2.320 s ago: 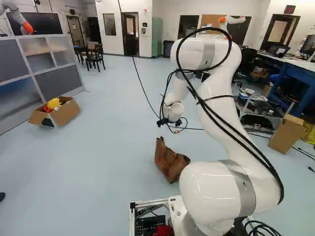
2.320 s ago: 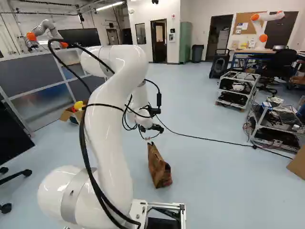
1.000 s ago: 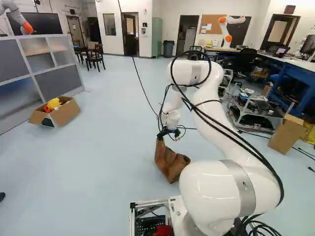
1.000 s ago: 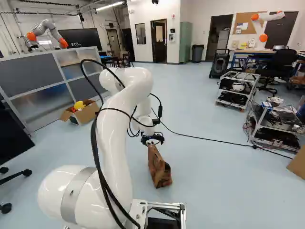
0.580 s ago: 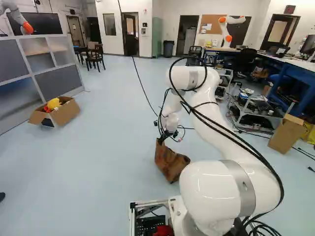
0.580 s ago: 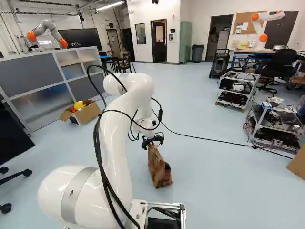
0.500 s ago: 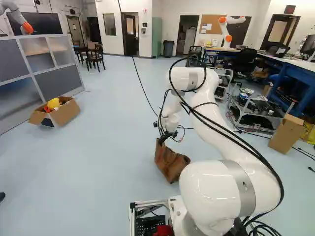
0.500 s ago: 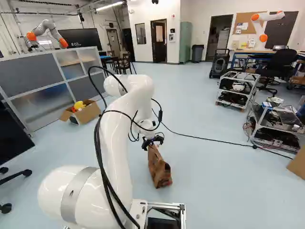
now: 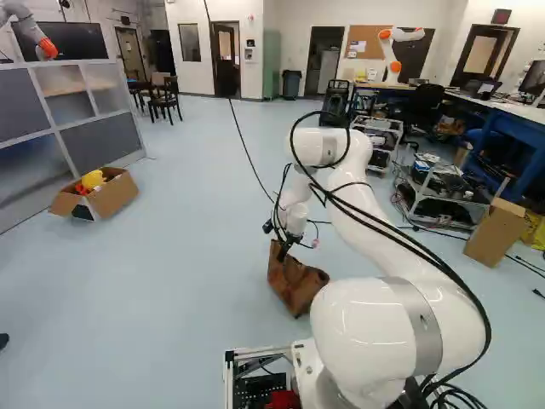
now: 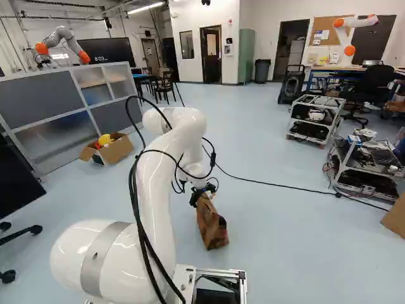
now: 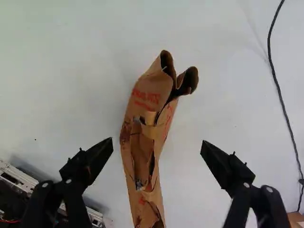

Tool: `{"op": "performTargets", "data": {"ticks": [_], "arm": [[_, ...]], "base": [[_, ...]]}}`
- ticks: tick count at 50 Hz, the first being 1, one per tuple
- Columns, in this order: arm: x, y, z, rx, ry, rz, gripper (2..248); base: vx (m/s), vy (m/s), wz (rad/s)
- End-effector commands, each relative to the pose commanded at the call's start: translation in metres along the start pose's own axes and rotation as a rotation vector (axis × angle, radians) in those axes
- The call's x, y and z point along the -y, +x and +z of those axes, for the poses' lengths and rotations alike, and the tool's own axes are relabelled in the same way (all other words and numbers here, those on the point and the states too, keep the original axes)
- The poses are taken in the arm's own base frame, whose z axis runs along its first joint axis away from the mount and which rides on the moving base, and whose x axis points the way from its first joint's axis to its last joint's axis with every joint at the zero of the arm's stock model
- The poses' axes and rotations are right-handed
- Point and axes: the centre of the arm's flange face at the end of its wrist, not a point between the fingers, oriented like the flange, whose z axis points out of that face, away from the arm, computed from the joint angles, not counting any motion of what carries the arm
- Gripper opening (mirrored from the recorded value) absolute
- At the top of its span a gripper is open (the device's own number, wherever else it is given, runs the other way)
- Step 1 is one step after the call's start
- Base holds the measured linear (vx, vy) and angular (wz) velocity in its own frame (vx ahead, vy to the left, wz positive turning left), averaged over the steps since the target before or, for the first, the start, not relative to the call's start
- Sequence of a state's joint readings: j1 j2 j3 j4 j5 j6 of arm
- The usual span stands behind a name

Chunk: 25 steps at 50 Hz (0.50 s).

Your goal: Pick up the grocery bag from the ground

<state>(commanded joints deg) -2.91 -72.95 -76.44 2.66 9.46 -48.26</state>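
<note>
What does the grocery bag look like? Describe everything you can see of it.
The bag is brown, creased and narrow, apparently paper, with red print. Its mouth is crumpled, edges curling at one end, loose flaps at the middle that may be handles. It stands on the floor, between the fingers of the open gripper in the wrist view with a gap on each side, ungripped.

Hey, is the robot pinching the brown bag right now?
No, the end effector stands open in the wrist view, with floor showing between each of its two fingers and the brown bag.
</note>
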Motion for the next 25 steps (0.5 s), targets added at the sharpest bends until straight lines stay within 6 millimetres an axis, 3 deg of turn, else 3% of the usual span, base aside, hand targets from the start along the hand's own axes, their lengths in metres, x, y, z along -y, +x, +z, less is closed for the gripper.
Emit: {"op": "performTargets", "data": {"ticks": [25], "arm": [[0.007, -0.006, 0.037, 0.030, 0.033, -0.003, 247]], "base": [[0.000, 0.000, 0.000]]}}
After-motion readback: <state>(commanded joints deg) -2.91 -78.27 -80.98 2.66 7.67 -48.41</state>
